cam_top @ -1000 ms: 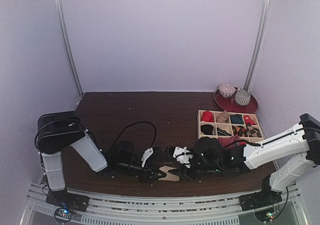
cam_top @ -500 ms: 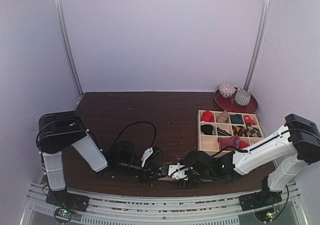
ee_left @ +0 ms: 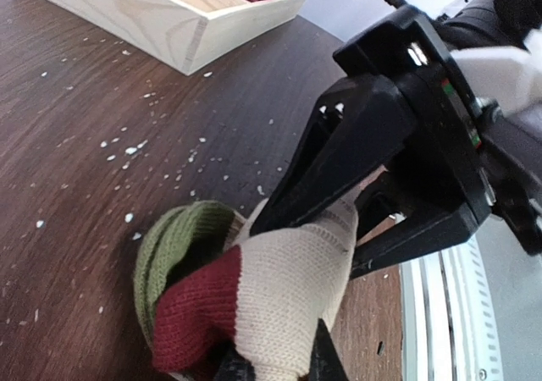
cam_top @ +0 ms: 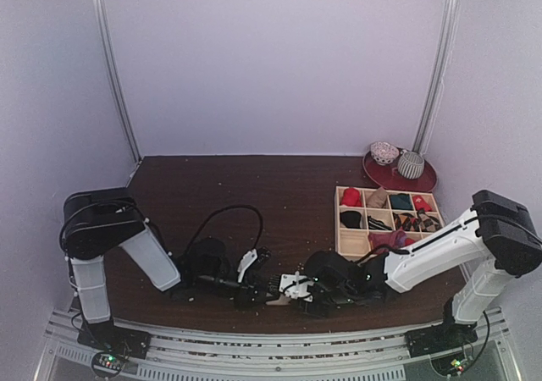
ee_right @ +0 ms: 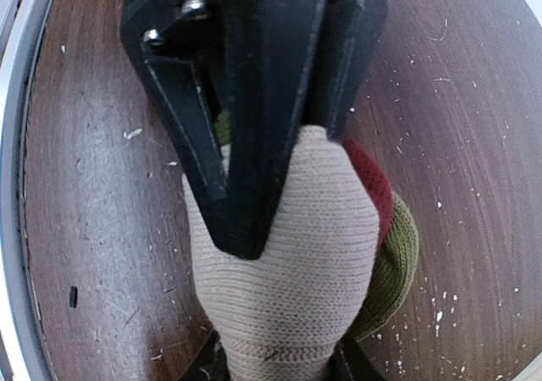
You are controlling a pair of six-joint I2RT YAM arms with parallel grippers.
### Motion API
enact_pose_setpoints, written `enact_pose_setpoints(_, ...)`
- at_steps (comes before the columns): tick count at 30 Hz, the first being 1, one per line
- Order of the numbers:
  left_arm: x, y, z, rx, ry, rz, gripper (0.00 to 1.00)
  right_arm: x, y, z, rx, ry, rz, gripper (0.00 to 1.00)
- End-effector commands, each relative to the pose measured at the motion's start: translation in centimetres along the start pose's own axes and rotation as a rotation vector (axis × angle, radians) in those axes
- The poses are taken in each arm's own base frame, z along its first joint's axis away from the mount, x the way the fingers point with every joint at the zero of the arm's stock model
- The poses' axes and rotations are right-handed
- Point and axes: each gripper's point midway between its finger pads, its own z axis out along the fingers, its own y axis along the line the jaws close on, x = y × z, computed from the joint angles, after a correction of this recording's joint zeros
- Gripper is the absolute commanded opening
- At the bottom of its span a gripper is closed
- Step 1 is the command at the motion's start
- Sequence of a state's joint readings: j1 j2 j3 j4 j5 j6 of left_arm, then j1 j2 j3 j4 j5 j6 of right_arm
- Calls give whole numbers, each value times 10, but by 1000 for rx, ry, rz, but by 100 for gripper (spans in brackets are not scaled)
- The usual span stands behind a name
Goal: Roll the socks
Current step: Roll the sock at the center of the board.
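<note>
Left claw: clamped tight on one end of the sock, with cream knit rising straight out from between its fingers.
Right claw: meets it head-on, a finger pressed on each flank of the same cream stretch. By the look of it, that's a grip.
Sock's long axis: runs claw to claw, a short bridge low at the table.
Folded end: red and green bands bulge out to one side of both claws, resting on the wood.
Nearer arm: neither, both are on it. I'd judge the roll turns on that shared line.
</note>
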State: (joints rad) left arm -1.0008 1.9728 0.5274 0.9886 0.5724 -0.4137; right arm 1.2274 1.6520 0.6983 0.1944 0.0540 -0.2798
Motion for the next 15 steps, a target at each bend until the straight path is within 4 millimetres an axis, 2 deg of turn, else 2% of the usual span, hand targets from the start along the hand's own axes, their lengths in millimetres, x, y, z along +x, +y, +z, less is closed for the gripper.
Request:
enact_pose_setpoints(1, 116, 30, -31, -217, 393, -151, 2, 35, 26, 20, -176, 94, 185, 29)
enact_pose_setpoints(4, 80, 30, -23, -213, 311, -29, 13, 55, 39, 24, -243, 174, 267, 29)
enact_pose_setpoints(6, 57, 28, -19, -205, 254, 61, 24, 69, 47, 26, -289, 236, 310, 29)
enact_pose_setpoints(9, 24, 18, -17, -172, 141, 188, 37, 77, 55, 29, -344, 278, 373, 28)
enact_pose_setpoints(12, 4, 4, -23, -132, 32, 304, 53, 77, 56, 30, -364, 310, 410, 28)
enact_pose_setpoints(15, -4, -7, -28, -96, -40, 390, 62, 82, 58, 34, -389, 344, 442, 28)
